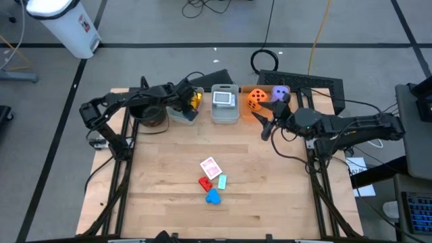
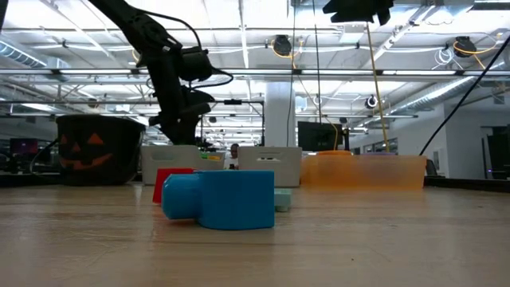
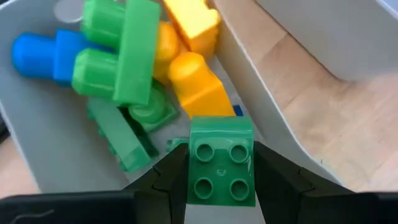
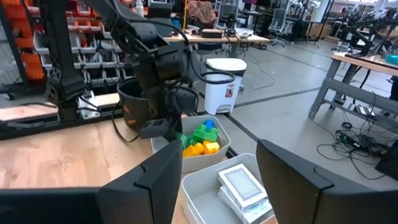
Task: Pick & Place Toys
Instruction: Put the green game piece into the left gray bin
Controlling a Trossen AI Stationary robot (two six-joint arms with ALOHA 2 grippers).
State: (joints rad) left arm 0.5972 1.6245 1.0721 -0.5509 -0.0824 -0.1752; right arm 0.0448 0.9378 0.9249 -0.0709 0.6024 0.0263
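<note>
My left gripper (image 3: 221, 155) is over the clear bin (image 1: 187, 108) at the table's far left and is shut on a green four-stud block (image 3: 221, 163). Below it in the bin lie green (image 3: 118, 56), yellow (image 3: 193, 81) and blue (image 3: 43, 53) blocks. My right gripper (image 1: 264, 125) is open and empty, raised near the orange tray (image 1: 266, 108), which carries the orange die (image 1: 256, 98) and the purple die (image 1: 279, 94). A playing card (image 1: 210, 167), a red block (image 1: 204, 183) and a blue block (image 1: 213, 196) lie on the table's middle. My left gripper pinches the green block by two opposite sides (image 3: 194, 168) between its two fingers (image 3: 165, 180). The fingers point down into the bin. The block's studs face the wrist camera, and it hangs above the blocks lying in the bin.
A black pot (image 1: 150, 115) stands left of the block bin. A second clear bin (image 1: 225, 104) with card boxes stands to its right. A small pale piece (image 1: 221, 181) lies by the red block. Bare wood lies toward the near edge and both sides.
</note>
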